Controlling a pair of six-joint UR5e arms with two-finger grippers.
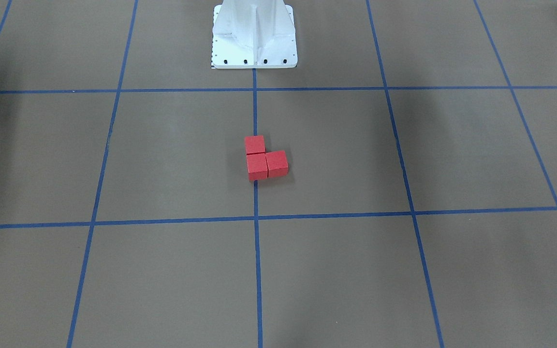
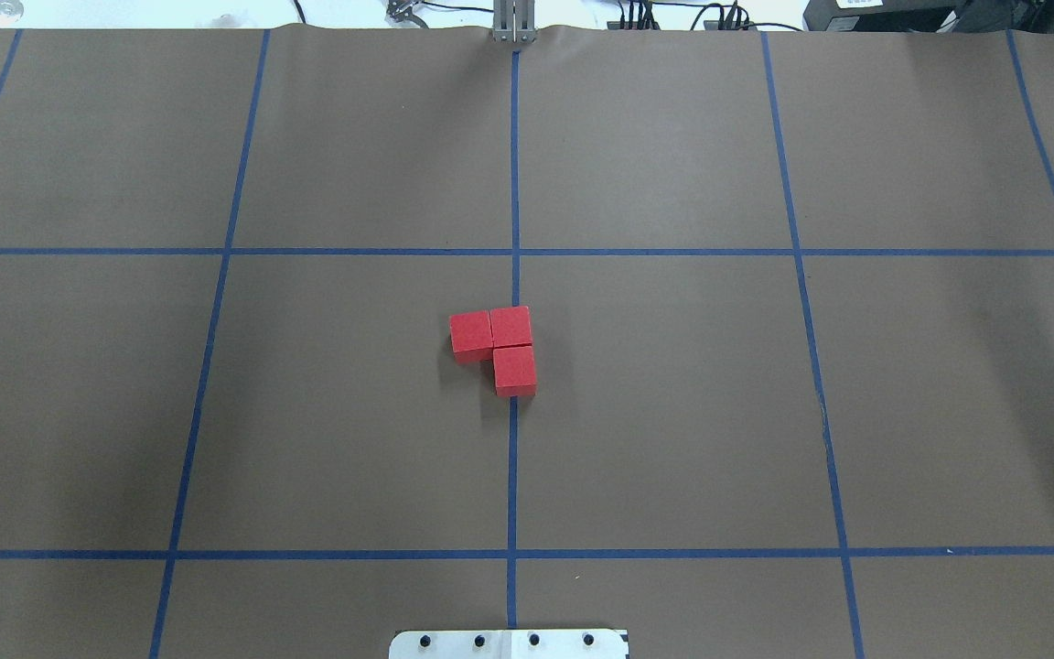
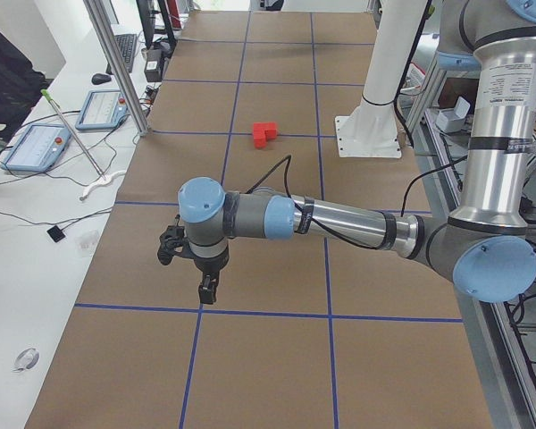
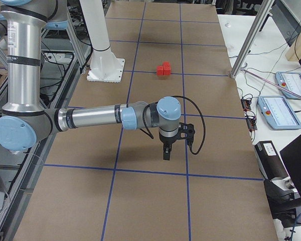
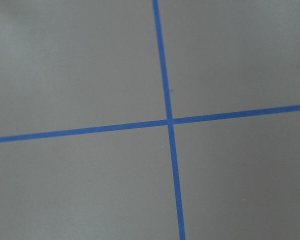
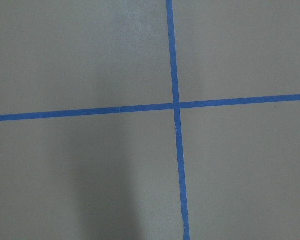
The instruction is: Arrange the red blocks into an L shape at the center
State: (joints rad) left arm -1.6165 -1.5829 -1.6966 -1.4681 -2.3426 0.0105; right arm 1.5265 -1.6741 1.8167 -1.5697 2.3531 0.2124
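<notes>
Three red blocks sit touching in an L shape on the brown surface, on the central blue tape line. They also show in the overhead view, the exterior left view and the exterior right view. My left gripper hangs over the surface far from the blocks, toward the table's left end. My right gripper hangs likewise toward the right end. Both show only in the side views, so I cannot tell whether they are open or shut. Both wrist views show only bare surface and a tape crossing.
The white robot base stands behind the blocks on the central line. Blue tape grid lines cross the brown surface. Tablets and cables lie on the white bench along the operators' side, beside metal frame posts.
</notes>
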